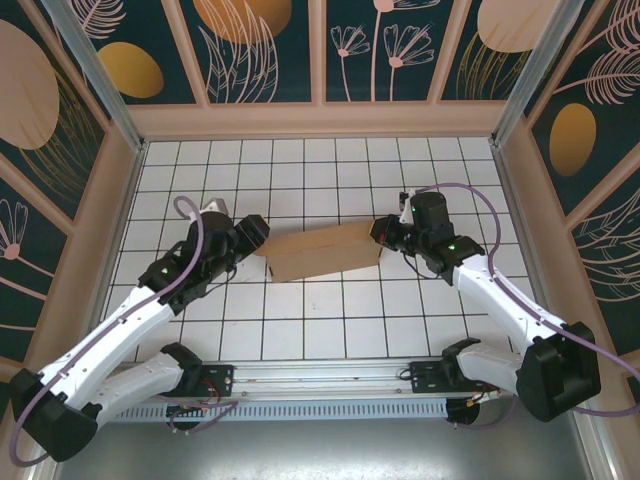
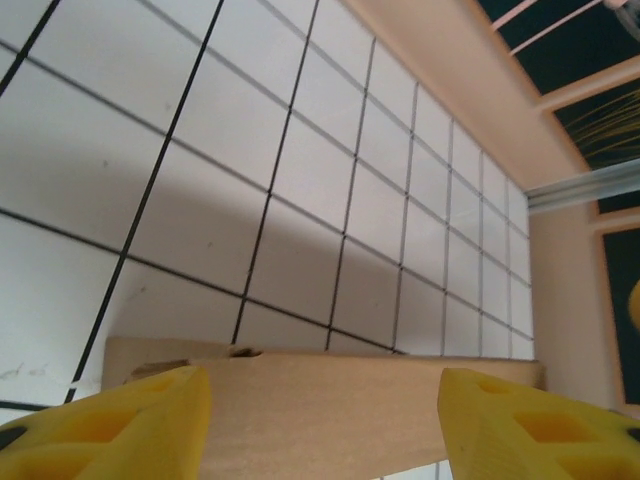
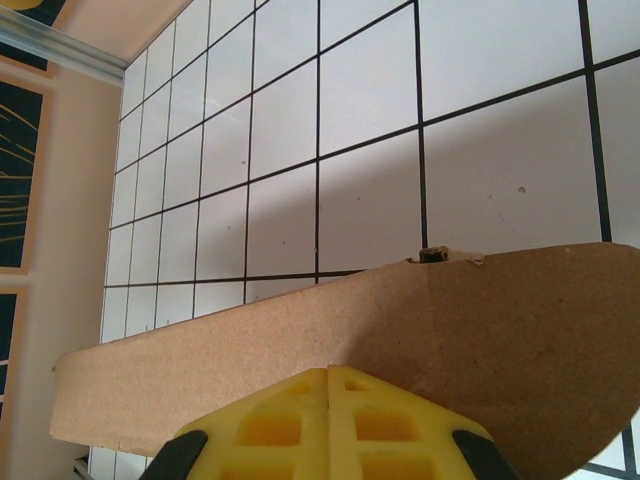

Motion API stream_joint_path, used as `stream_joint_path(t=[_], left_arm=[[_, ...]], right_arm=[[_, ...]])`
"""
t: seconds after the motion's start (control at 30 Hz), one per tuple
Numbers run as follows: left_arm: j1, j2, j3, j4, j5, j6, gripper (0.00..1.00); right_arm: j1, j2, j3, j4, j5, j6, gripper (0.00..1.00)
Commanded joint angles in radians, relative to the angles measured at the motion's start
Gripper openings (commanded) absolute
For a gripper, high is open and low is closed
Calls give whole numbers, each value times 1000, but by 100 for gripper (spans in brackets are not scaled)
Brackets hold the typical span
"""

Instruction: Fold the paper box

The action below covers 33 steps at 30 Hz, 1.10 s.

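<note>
While the paper box (image 1: 325, 255) is lying near the middle of the desk (image 1: 300, 170), its long side running from 9 o'clock to 3 o'clock, we are working it from both ends at once. It is looking partly folded to us, a shallow brown shape with walls raised and not a flat sheet, though we cannot tell how many flaps are tucked.

At its 9 o'clock end our left claw (image 1: 255, 236) is standing wide. Its yellow fingers (image 2: 130, 420) are apart, with a cardboard wall crossing the gap between them. Whether they are touching it we cannot tell. At the 3 o'clock end our right claw (image 1: 383, 232) is fully closed with nothing pinched between its tips, and a curved flap is rising just beyond them in its wrist view.

We are judging this to be the end-flap step, with the right claw bracing or nudging one end while the left is lining up on the other. Next we are needing the left claw to close squarely on that wall and fold along the crease, the right steadying the box so it is not sliding.
</note>
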Motion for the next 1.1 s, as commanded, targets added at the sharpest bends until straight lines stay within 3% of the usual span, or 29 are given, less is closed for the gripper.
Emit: stream_joint_path(t=[0.0,0.4,0.6,0.73,1.07], left_arm=[[6,23,-37,71,48,-10,62],[6,70,-204,330,137,-155,59],[6,65,-213,329,105,-141,59],[5,41,-160,194,11,-73,60],[6,34,71,-24,-153,160,72]], right_arm=[[11,20,-54,-104,41,6,0],[24,31,-71,-79,2,26,0],[42,37,-58,-84,-14,20,0],[40,30,18,-165,15,-73,10],[42,23,289,-352,161,-401,49]])
